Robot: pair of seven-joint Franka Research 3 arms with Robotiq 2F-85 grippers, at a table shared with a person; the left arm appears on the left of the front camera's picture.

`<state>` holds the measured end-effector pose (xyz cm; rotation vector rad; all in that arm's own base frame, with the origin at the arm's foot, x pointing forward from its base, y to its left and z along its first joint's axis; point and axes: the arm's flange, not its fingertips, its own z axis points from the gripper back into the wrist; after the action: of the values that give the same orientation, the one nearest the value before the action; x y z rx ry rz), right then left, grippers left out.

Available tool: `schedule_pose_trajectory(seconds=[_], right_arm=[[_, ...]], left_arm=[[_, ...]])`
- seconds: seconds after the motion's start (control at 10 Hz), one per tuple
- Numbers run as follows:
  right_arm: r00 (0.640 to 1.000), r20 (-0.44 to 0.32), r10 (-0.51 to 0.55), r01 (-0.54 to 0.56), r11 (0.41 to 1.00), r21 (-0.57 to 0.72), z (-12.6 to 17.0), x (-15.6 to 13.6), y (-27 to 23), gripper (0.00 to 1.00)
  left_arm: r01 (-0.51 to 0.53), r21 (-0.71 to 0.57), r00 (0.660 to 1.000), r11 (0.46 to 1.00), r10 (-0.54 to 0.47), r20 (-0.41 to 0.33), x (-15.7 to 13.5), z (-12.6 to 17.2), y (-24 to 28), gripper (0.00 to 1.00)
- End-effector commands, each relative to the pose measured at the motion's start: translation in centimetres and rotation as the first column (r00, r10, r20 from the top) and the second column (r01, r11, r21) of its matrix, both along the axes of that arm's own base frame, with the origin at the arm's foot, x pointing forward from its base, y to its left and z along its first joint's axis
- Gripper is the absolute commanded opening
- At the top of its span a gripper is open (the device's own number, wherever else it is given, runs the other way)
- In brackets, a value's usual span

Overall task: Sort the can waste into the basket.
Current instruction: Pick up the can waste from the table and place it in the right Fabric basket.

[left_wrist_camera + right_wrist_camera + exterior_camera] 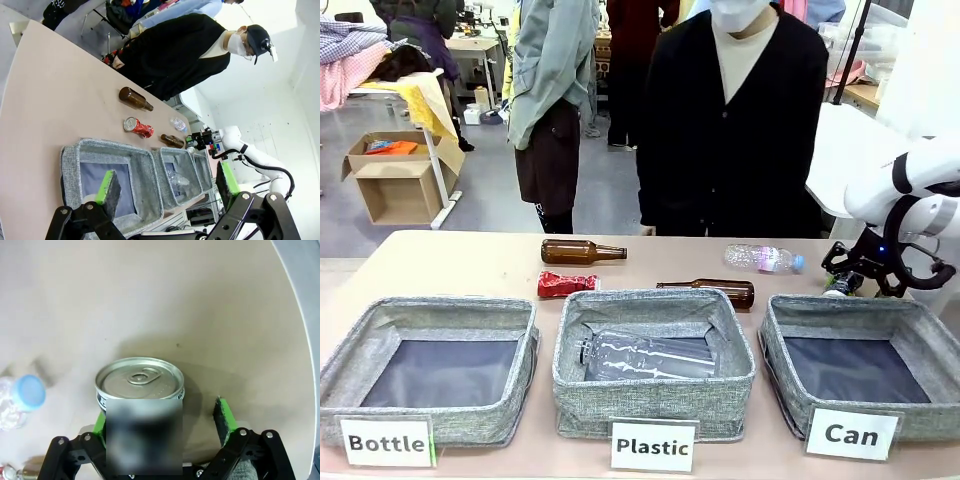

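Cans of the task both lie outside the basket (790, 398), the grey bin on the robot's right with the card "Can" (852, 433) on its front. The red can (567, 284) lies crushed on its side on the table (450, 270), just behind the far rim of the Plastic basket (655, 305) and in front of a brown bottle (582, 252). The black can (140, 377) lies on its side with its silver top facing away from the baskets, on the table behind the far rim of the Can basket, near a clear bottle with a blue cap (20, 397). The right gripper (161, 412) is down around this can, its jaws parted with the can between them. One green pad (225, 415) stands clear of the can's wall. The other pad seems to be against it, though a blurred patch covers that side, so contact cannot be confirmed, and the can is not clamped. The left gripper (167, 181) hangs in the air with its jaws spread wide and nothing between them, above the near edge of the Bottle basket (100, 150). A second brown bottle (710, 290) lies between the Plastic and Can baskets' far rims, and a clear plastic bottle (645, 355) lies inside the Plastic basket.
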<state>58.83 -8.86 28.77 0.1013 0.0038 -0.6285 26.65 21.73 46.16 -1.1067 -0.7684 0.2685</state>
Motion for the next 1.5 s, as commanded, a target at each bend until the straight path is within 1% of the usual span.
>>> schedule_pose_trajectory(seconds=[0.0,0.1,0.2,0.3,0.5,0.6,0.7,0.9,1.1,1.2,1.4], right_arm=[[0.999,-0.045,0.030,-0.030,0.999,-0.016,0.4,0.6,0.6,0.73],[0.998,-0.058,0.017,-0.017,1.000,-0.003,0.5,0.7,0.7,0.40],[0.998,-0.062,0.018,-0.018,1.000,0.002,0.6,0.6,0.6,0.13],[0.998,-0.066,0.019,-0.018,1.000,0.006,0.6,0.5,0.6,0.00],[0.998,-0.062,0.017,-0.016,1.000,0.009,0.6,0.6,0.6,0.00],[0.998,-0.060,0.017,-0.017,1.000,0.012,0.7,0.6,0.7,0.04],[0.998,-0.059,0.018,-0.018,1.000,0.015,0.7,0.6,0.8,0.00],[0.999,-0.045,0.016,-0.015,1.000,0.024,1.0,0.6,0.6,0.00],[0.999,-0.009,0.031,-0.031,0.999,0.040,2.4,0.6,0.6,0.00],[0.999,0.021,0.049,-0.050,0.997,0.053,4.0,0.2,0.7,0.00],[0.977,0.138,0.165,-0.179,0.979,0.101,10.5,-2.7,1.6,0.00]], left_arm=[[0.000,-0.003,0.999,1.000,0.000,0.032,0.1,0.1,0.0,1.00],[0.000,-0.003,0.999,1.000,0.000,0.032,0.1,0.1,0.0,1.00],[0.000,-0.003,0.999,1.000,0.000,0.032,0.1,0.1,0.0,1.00],[0.000,-0.003,0.999,1.000,0.000,0.032,0.1,0.1,0.0,1.00],[0.000,-0.003,0.999,1.000,0.000,0.032,0.1,0.1,0.0,1.00],[0.000,-0.003,0.999,1.000,0.000,0.032,0.1,0.1,0.0,1.00],[0.000,-0.003,0.999,1.000,0.000,0.032,0.1,0.1,0.0,1.00],[0.000,-0.003,0.999,1.000,0.000,0.032,0.1,0.1,0.0,1.00],[0.000,-0.003,0.999,1.000,0.000,0.032,0.1,0.1,0.0,1.00],[0.000,-0.003,0.999,1.000,0.000,0.032,0.1,0.1,0.0,1.00],[0.000,-0.003,0.999,1.000,0.000,0.032,0.1,0.1,0.0,1.00]])
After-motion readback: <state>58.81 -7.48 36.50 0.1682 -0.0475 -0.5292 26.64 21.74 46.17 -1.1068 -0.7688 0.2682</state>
